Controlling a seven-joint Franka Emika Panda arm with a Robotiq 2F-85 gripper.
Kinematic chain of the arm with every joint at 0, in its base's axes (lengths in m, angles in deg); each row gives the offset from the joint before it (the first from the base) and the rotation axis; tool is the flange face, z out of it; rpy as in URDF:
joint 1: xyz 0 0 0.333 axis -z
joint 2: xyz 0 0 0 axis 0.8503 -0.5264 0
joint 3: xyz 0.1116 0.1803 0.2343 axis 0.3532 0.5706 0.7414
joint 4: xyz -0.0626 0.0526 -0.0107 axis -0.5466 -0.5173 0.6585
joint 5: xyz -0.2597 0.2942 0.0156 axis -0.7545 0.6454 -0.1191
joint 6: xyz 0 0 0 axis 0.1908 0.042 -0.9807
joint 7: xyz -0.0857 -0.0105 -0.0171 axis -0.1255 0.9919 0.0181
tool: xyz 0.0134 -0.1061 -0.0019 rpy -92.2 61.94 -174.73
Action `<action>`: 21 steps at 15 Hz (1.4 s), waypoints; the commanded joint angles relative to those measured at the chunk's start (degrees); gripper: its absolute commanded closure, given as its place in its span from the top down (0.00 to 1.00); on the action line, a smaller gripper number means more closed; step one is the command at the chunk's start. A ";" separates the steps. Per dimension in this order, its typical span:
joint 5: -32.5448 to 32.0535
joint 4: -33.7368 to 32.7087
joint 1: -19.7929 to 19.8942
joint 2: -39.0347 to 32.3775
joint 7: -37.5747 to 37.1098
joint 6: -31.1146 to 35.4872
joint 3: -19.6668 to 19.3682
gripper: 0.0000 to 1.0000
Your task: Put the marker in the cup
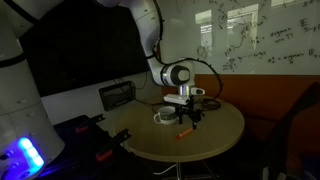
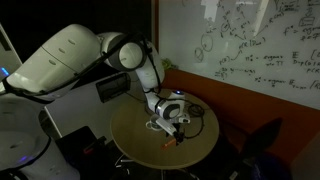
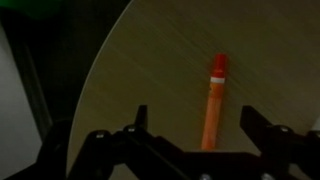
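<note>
So the jaws are wide open, hanging low over the round wooden worktop (image 3: 150,70) and not gripping anything. In the wrist view the marker (image 3: 212,105) lies flat on the wood right of center, reddish cap toward the top of the frame. It sits in the gap between the two open jaws, closer to the right one, and I can't tell if it touches.

In an exterior view the marker (image 1: 184,133) is near the front edge of the worktop, just below the arm (image 1: 178,75). The cup (image 1: 163,117) sits a bit up and left of it, empty as far as I can see. A whiteboard (image 1: 260,40) with scribbles fills the upper right.
</note>
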 commanded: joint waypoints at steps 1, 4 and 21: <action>1.26 -4.89 0.82 -2.79 0.44 -4.29 0.71 1.00; 1.01 -7.80 0.40 -4.95 0.04 -5.76 0.50 1.00; 0.89 -16.81 -1.47 -12.36 -0.85 -8.66 1.13 0.00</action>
